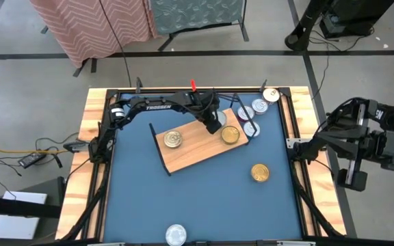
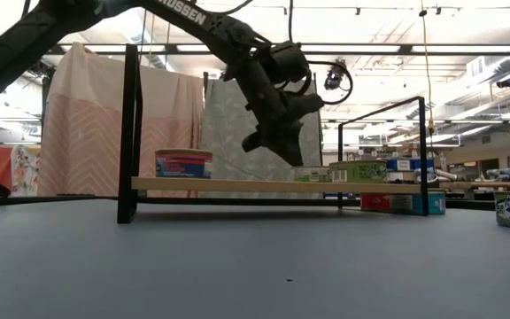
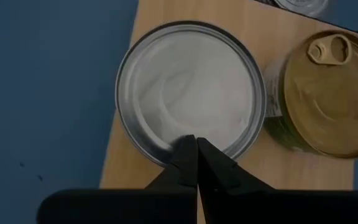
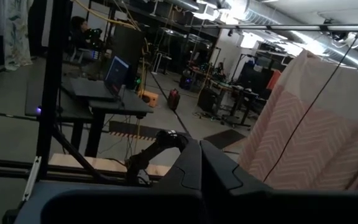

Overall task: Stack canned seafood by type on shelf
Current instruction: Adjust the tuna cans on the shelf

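Shelf: light-wood board with black wire end frames, lay at an angle on the blue table, toward its far half.

Gold-lidded can: stood on the shelf near its left end.

Second gold-lidded can: stood on the shelf toward its right end. In the left wrist view it showed a pull tab and sat just beside the silver-lidded can, also on the board, near its edge.

Third gold-lidded can: stood alone on the table, right of the shelf.

Group of silver-lidded cans: clustered by the far right corner of the table, beyond the shelf's right end.

Lone silver can: stood at the near edge of the table.

Left gripper: fingers pressed together, holding nothing, poised over the near rim of the silver-lidded can on the shelf.

Right gripper: fingers together, empty, parked off the table's right side.
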